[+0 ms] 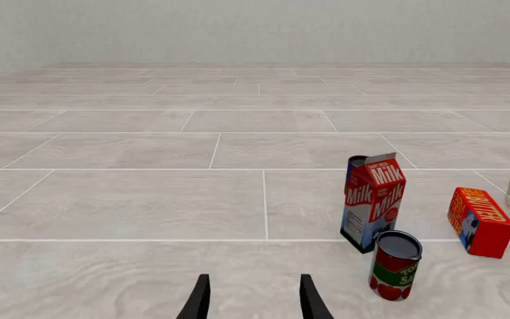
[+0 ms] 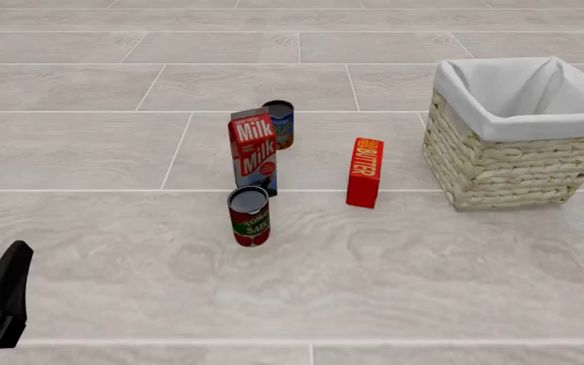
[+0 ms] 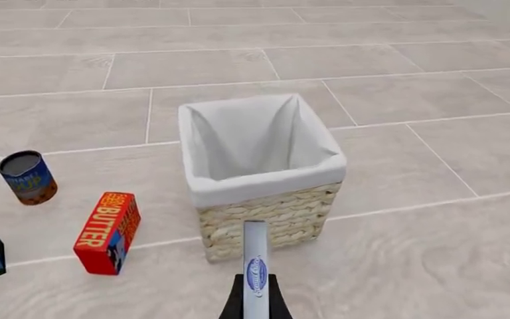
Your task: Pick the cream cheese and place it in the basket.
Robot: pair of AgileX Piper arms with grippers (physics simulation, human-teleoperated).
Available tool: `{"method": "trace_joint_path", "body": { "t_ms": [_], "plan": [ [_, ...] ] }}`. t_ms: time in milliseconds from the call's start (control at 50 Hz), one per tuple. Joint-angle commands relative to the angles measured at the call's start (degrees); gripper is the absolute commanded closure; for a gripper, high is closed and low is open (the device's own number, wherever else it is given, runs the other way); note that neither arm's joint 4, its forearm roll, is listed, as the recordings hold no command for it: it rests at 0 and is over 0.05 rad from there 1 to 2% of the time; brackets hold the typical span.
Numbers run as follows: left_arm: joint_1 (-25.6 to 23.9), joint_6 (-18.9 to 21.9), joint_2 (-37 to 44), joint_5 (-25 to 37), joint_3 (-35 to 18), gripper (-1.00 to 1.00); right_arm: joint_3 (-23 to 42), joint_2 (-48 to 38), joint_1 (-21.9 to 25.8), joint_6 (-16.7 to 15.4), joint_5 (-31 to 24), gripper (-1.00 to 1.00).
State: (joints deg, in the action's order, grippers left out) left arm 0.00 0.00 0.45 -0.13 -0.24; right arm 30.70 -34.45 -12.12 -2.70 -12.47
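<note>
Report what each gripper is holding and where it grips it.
The right gripper is shut on the cream cheese, pinching its near end so the packet sticks out toward the basket. The left gripper is open, holding nothing.

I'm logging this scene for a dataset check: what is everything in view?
milk carton: one, red, white and blue, upright, centre
tomato can: one, red and green, just in front of the carton
second can: one, blue and orange, behind the carton
Butter box: one, red-orange, between carton and basket
basket: one, pale wicker, white lining, right
cream cheese: one, pale with blue mark, in the right gripper
left gripper: black, open, empty
right gripper: black, shut on the cream cheese
</note>
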Motion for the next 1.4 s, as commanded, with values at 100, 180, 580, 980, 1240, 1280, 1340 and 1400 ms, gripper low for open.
{"method": "trace_joint_path", "body": {
  "t_ms": [100,180,580,980,1240,1280,1340,1400],
  "plan": [
    [0.0,0.0,0.0,0.0,0.0,-1.0,5.5,-6.1,0.4,1.0,1.1,1.0],
    [0.0,0.0,0.0,0.0,0.0,-1.0,6.0,-7.9,0.5,1.2,1.4,1.0],
    [0.0,0.0,0.0,0.0,0.0,-1.0,15.1,-18.5,0.3,0.3,1.4,1.0],
    [0.0,0.0,0.0,0.0,0.0,-1.0,25.8,-27.4,1.5,0.0,-2.5,1.0],
    [0.0,0.0,0.0,0.0,0.0,-1.0,31.1,-31.6,2.6,-2.7,-5.2,1.0],
    [0.0,0.0,0.0,0.0,0.0,-1.0,31.6,-31.9,2.6,-3.0,-5.4,1.0],
    [0.0,0.0,0.0,0.0,0.0,-1.0,33.1,-32.5,2.5,-3.1,-6.3,1.0],
    [0.0,0.0,0.0,0.0,0.0,-1.0,35.1,-33.8,2.6,-3.8,-7.4,1.0]
  ]
}}
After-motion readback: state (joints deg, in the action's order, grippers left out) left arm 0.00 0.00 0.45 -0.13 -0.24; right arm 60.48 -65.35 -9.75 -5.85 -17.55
